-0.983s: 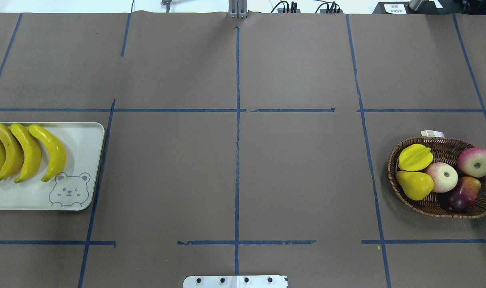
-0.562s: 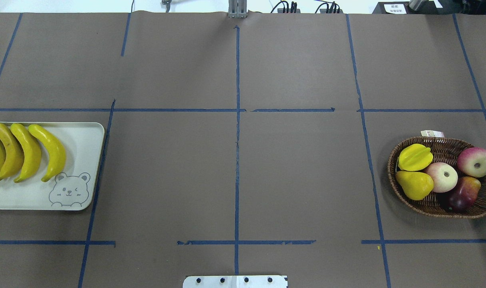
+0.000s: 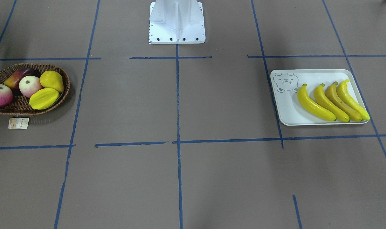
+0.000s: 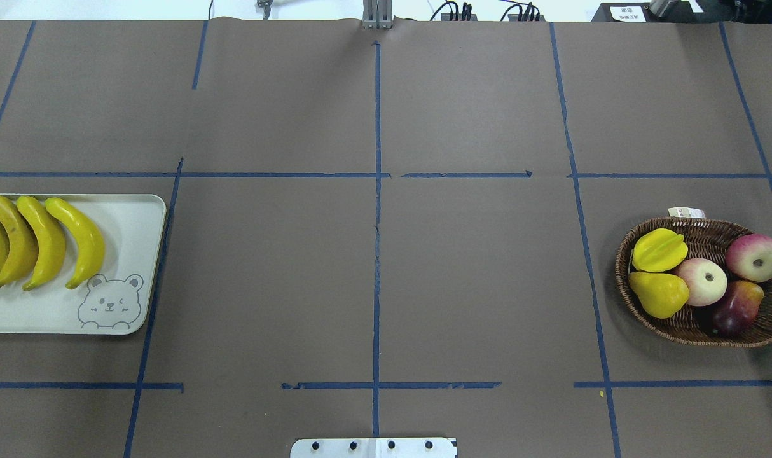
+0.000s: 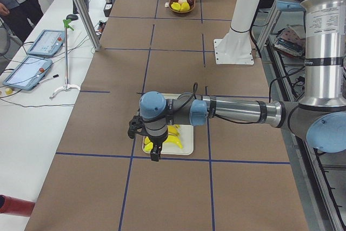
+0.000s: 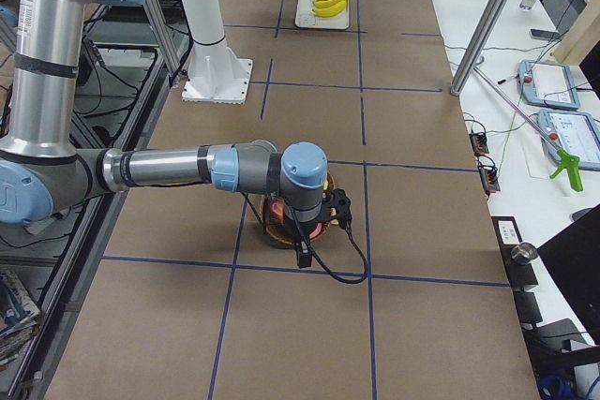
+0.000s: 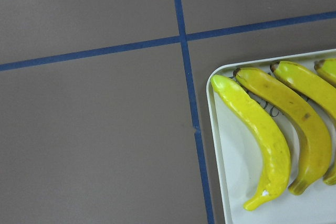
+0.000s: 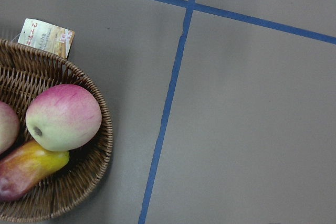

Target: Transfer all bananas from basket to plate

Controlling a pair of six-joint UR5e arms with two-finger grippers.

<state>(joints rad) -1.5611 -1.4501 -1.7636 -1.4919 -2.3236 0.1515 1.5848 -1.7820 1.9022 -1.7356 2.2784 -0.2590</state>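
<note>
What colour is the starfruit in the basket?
Yellow, with ridged sides; the starfruit shows best in the overhead exterior view.

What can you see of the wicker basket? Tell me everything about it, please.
The basket is shallow and round to slightly oval, woven of brown wicker. It sits upright on the brown paper-covered table at the robot's right end. A small paper tag lies on the table just outside its far rim. Crowded together inside are a yellow starfruit, a yellow pear, a pale apple, a pink apple and a dark red-and-yellow fruit.
</note>
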